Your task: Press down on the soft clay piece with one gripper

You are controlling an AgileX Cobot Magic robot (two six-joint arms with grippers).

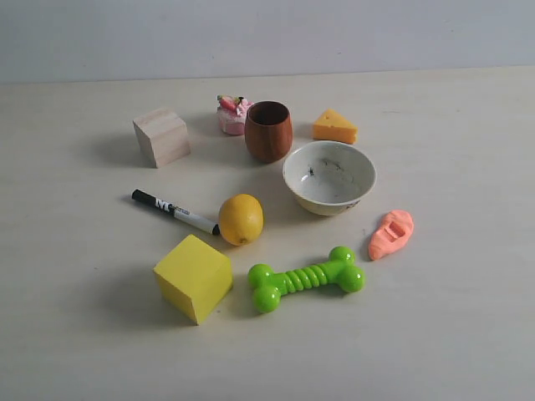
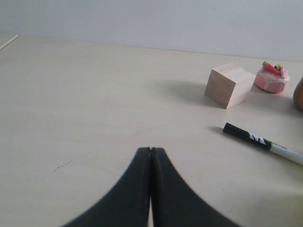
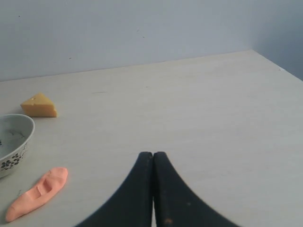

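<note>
The soft clay piece (image 1: 390, 234) is a salmon-orange tapered lump lying flat on the table, right of the white bowl (image 1: 328, 176) and above the green bone toy. In the right wrist view the clay piece (image 3: 38, 193) lies off to one side of my right gripper (image 3: 153, 154), which is shut with nothing between its dark fingers and does not touch the clay. My left gripper (image 2: 150, 149) is also shut and empty, over bare table away from the clay. Neither gripper shows in the exterior view.
Around the clay stand a green bone toy (image 1: 306, 277), a lemon (image 1: 241, 219), a yellow cube (image 1: 193, 277), a black marker (image 1: 174, 210), a wooden block (image 1: 160, 137), a brown cup (image 1: 268, 131), a pink cake toy (image 1: 233, 114) and a cheese wedge (image 1: 334, 126).
</note>
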